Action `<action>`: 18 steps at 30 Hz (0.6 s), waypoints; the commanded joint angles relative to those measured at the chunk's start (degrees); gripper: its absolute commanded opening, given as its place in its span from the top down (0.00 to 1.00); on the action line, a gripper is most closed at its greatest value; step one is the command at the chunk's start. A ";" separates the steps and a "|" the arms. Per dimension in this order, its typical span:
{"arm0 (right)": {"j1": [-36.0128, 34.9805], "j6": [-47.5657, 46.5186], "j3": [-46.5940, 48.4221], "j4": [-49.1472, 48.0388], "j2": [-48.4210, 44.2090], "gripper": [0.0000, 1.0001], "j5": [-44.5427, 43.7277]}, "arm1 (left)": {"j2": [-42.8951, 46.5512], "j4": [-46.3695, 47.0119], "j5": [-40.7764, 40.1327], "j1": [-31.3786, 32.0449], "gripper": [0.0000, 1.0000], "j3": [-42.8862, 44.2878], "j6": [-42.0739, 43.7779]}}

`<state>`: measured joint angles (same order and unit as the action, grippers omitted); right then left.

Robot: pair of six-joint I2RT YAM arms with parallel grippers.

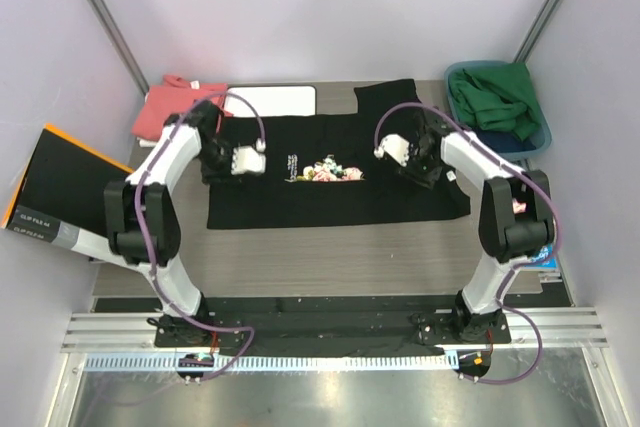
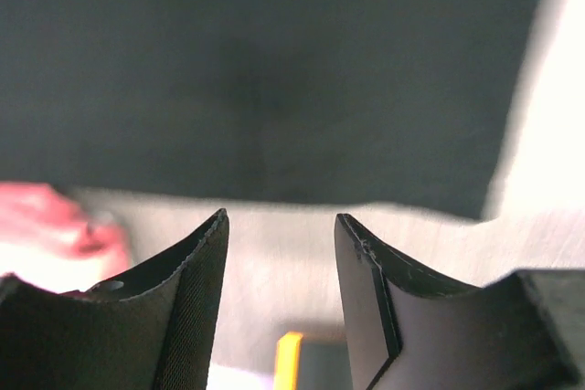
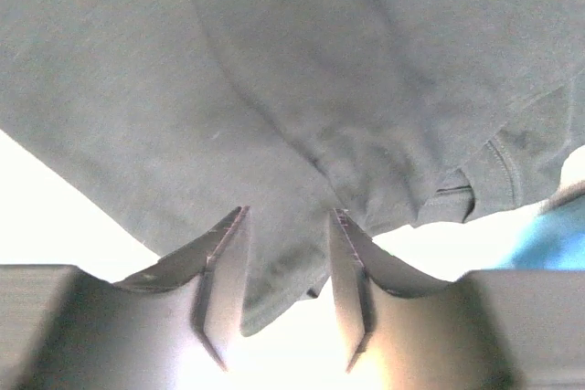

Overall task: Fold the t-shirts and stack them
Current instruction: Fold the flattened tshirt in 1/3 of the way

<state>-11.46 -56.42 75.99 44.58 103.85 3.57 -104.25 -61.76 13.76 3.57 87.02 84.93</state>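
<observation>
Black tee (image 1: 330, 202) lies flat. The left gripper (image 2: 279, 218) hangs over its left part and the right gripper (image 3: 288, 214) over its right part, both with jaws spread and nothing pinched.

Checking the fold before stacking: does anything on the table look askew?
Yes: the black t-shirt lies flat, but one flap, probably a sleeve, juts past its far edge on the right, unfolded, breaking the rectangle.

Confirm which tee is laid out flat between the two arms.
The black tee with the flower print, spread wide in the middle. The salmon-pink tee lies off at the far-left corner, not spread out.
</observation>
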 commanded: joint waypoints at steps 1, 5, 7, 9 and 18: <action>-0.49 -10.35 -6.89 -0.02 -7.60 0.52 1.52 | 7.38 8.56 2.68 3.63 0.49 -14.22 3.05; -0.66 -14.67 -12.17 0.42 -11.74 0.48 2.23 | 14.67 17.79 1.71 5.74 0.49 -28.71 7.18; -0.66 -16.08 -14.28 1.73 -13.49 0.47 3.01 | 16.88 17.64 1.62 6.27 0.48 -30.50 7.62; -1.01 -18.10 -16.90 3.14 -14.38 0.47 3.02 | 17.50 16.07 1.53 6.45 0.47 -31.12 6.75; -1.98 -18.29 -25.89 -3.52 -13.86 0.47 0.30 | 16.53 16.84 0.48 6.71 0.48 -34.29 5.16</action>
<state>-13.04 -74.56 51.05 45.32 89.60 5.06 -88.09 -46.94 14.52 10.07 54.50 90.32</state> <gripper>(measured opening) 0.530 0.524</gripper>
